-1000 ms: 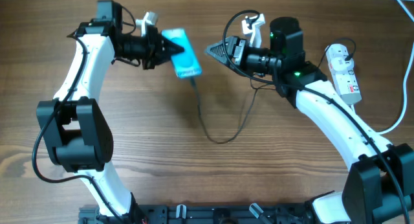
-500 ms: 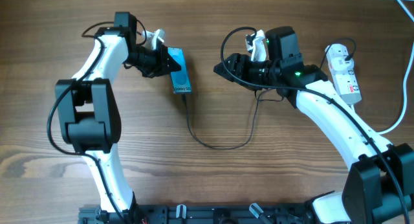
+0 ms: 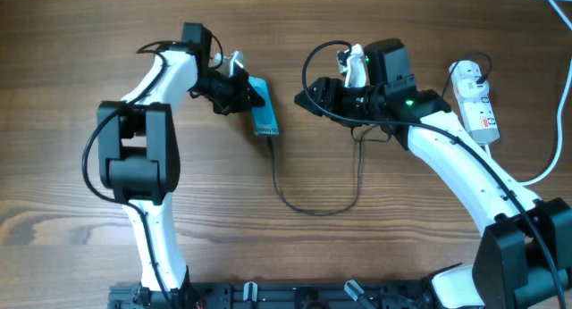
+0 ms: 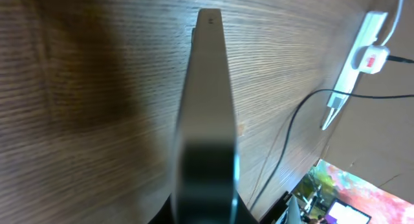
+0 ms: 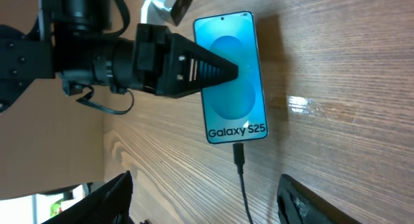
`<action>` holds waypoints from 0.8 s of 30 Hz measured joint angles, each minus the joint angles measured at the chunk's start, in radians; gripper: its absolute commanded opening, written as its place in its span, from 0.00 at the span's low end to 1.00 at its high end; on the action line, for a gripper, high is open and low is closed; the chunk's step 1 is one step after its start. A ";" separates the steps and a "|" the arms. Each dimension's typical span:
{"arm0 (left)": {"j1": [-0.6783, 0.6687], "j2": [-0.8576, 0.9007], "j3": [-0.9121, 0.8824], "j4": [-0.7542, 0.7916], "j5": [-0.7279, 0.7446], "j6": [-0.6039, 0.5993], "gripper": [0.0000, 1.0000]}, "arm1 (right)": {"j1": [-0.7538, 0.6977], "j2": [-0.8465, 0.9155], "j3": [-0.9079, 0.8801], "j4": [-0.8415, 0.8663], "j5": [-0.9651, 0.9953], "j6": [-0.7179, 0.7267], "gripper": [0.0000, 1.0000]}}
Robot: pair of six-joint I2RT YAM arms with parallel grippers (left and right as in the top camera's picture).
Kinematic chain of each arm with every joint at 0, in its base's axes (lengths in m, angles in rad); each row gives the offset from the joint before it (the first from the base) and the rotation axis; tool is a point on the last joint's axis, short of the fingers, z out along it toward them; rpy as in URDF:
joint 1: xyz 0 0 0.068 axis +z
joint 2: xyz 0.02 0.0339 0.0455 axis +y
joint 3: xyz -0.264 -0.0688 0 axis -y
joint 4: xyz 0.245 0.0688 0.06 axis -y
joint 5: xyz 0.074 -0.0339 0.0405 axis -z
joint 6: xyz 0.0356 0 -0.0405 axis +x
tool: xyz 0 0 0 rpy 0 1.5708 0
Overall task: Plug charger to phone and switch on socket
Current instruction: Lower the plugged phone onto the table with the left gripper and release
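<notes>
My left gripper [image 3: 246, 93] is shut on the phone [image 3: 264, 118], one finger across its teal screen, as the right wrist view [image 5: 233, 81] shows. The phone reads "Galaxy S25" and casts a shadow on the table. In the left wrist view it shows edge-on [image 4: 208, 88] between the jaws [image 4: 207, 208]. The charger's thin black cable [image 3: 308, 209] has its connector tip [image 5: 239, 153] in the phone's bottom edge and loops toward the right arm. My right gripper [image 3: 300, 98] is open and empty just right of the phone; it also shows in the right wrist view [image 5: 207, 193]. The white socket strip [image 3: 474, 99] lies at the far right.
The strip's thick white lead [image 3: 559, 130] curves along the table's right edge, and a black plug [image 3: 483, 74] sits in the strip. The strip with its red mark also shows in the left wrist view [image 4: 359, 52]. Bare wood lies in front of both arms.
My left gripper has carried the phone down and to the right, toward the right gripper, and the cable loop has shifted right with it. The right gripper has turned slightly.
</notes>
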 measured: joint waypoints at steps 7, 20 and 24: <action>0.003 0.022 0.000 0.000 -0.019 -0.018 0.04 | 0.000 0.000 0.000 -0.005 0.003 -0.020 0.72; 0.003 0.022 0.000 0.014 -0.067 -0.060 0.04 | 0.000 0.000 0.000 -0.005 0.003 -0.024 0.72; 0.003 0.022 -0.001 0.026 -0.078 -0.100 0.04 | 0.000 0.000 0.000 -0.005 0.003 -0.026 0.72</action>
